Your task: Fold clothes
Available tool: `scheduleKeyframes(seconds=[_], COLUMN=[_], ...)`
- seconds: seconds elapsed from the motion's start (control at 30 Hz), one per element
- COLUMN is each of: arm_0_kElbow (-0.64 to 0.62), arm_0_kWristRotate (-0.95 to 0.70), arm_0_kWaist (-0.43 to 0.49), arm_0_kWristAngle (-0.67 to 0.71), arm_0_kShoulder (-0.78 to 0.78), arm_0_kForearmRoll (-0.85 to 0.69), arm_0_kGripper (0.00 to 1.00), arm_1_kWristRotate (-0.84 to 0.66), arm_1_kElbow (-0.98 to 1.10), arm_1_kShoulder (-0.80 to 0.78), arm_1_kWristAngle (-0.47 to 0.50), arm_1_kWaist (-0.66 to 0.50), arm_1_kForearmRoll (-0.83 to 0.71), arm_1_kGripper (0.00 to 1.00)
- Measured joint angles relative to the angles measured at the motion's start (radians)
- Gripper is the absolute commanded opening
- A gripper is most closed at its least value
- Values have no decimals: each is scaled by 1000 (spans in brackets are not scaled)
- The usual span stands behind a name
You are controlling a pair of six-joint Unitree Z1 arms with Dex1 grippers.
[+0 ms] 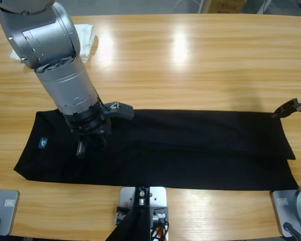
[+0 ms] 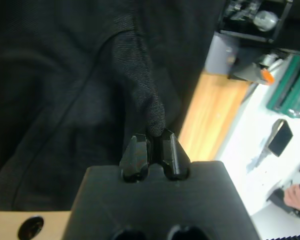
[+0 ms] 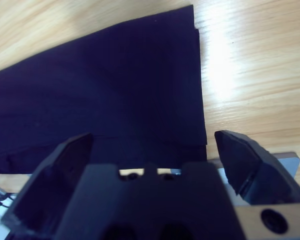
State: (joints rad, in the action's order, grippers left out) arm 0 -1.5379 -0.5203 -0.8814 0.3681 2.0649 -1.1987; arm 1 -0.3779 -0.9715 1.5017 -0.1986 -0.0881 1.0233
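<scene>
Shirt (image 1: 190, 150) lies folded into a long black strip across the near half of the table (image 1: 190, 60); left gripper (image 2: 152, 142) sits over its left part with jaws pressed together, pinching a raised ridge of fabric. Right gripper (image 3: 155, 150) hovers at the shirt's right end, jaws spread wide and holding nothing. Blue label (image 1: 43, 143) shows at the left end; the arm hides part of the white cloth (image 1: 85, 37) at the far left.

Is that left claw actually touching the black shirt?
Touching. The left wrist view shows the left gripper with its fingers closed on a pinched ridge of the black shirt.
</scene>
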Motion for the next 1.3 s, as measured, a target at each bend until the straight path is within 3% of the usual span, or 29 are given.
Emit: scheduleKeyframes(seconds=[0.27,0.57,0.83,0.87,0.93,0.97,1.07,1.3], arm_0_kElbow=[-162,-420,-487,-488,-488,-488,-488,-462], arm_0_kWristRotate=[-90,-188,-219,-219,-219,-219,-221,-173], arm_0_kWaist=[-24,19,29,29,29,29,29,29], arm_0_kWristAngle=[-75,-155,-169,-169,-169,-169,-169,-168], arm_0_kShoulder=[8,143,207,213,223,226,229,227], arm_0_kForearmRoll=[-111,-197,-210,-212,-215,-216,-216,-233], arm_0_kGripper=[0,0,17,228,819,942,997,1000], arm_1_kWristRotate=[5,6,13,14,15,15,15,15], arm_1_kElbow=[3,6,6,6,6,6,6,6], arm_1_kShoulder=[0,4,43,44,44,44,44,44], arm_1_kWristAngle=[0,0,0,0,0,0,0,0], arm_1_kWaist=[0,0,0,0,0,0,0,0], arm_1_kForearmRoll=[-13,-19,-25,-25,-25,-25,-25,-25], arm_1_kGripper=[1000,1000,1000,1000,1000,1000,1000,1000])
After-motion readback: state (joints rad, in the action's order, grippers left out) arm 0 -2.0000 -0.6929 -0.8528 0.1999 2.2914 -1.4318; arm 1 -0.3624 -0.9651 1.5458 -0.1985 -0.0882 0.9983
